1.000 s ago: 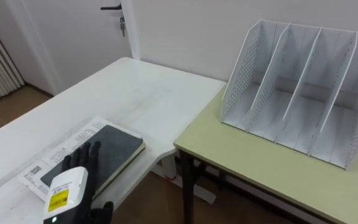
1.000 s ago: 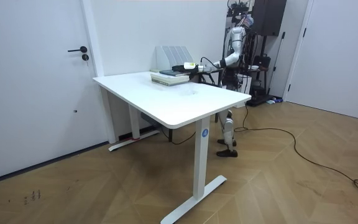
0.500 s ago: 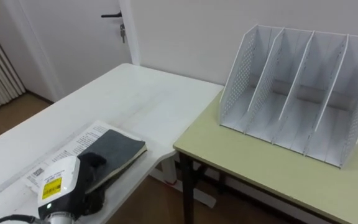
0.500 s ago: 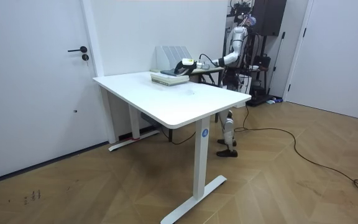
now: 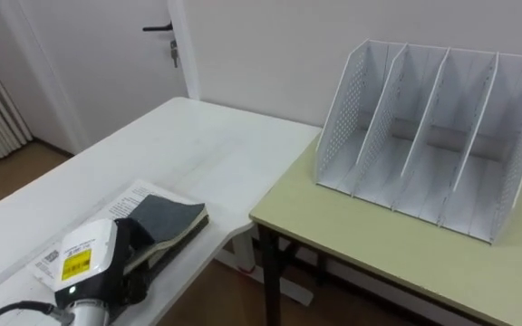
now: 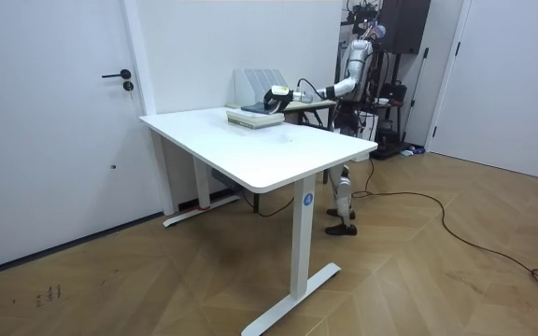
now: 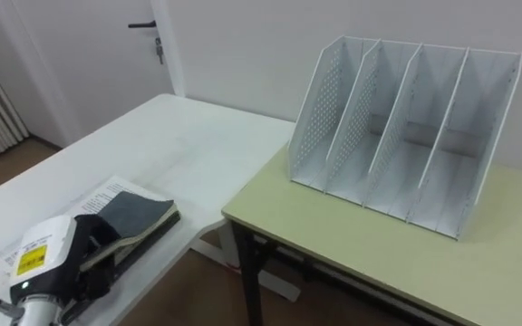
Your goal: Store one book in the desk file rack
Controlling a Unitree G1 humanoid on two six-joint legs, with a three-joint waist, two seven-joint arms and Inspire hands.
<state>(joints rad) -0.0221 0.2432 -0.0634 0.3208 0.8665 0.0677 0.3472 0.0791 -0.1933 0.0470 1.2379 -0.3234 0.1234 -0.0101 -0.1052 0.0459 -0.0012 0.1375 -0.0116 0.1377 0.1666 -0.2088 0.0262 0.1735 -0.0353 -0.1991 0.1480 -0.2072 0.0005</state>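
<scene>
Left hand (image 5: 87,264) clasps the book (image 5: 169,217) at its near edge on the white table (image 5: 188,145); file rack (image 5: 344,109) empty; lifting, carrying and slotting not yet done.

The left hand (image 5: 134,243) sits mostly behind its own white wrist, which also covers the dark book's (image 5: 170,215) near end; its hold cannot be read. A thick stack with a printed top (image 5: 119,201) lies partly under the book.
</scene>
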